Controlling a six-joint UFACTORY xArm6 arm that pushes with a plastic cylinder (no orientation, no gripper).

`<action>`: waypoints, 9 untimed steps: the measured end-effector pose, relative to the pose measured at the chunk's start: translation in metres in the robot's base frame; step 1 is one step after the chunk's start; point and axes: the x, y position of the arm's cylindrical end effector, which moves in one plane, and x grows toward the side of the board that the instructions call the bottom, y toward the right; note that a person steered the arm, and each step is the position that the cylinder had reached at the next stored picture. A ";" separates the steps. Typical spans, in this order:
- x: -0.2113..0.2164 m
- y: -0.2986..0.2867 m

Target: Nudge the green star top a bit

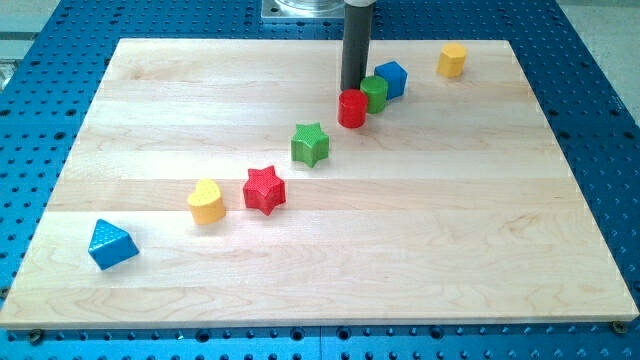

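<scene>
The green star (311, 144) lies near the middle of the wooden board (420, 250). My tip (352, 90) comes down at the view's top, just behind a red cylinder (352, 109) and beside a green cylinder (374, 93). The tip stands up and to the right of the green star, with the red cylinder between them. It does not touch the star.
A blue block (392, 78) sits right of the green cylinder. A yellow block (452, 60) is at the top right. A red star (265, 190) and a yellow heart (206, 201) lie lower left of the green star. A blue triangle (110, 244) is at the bottom left.
</scene>
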 end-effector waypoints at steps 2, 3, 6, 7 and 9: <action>0.006 -0.053; 0.042 -0.096; 0.144 -0.079; 0.140 -0.023; 0.133 -0.030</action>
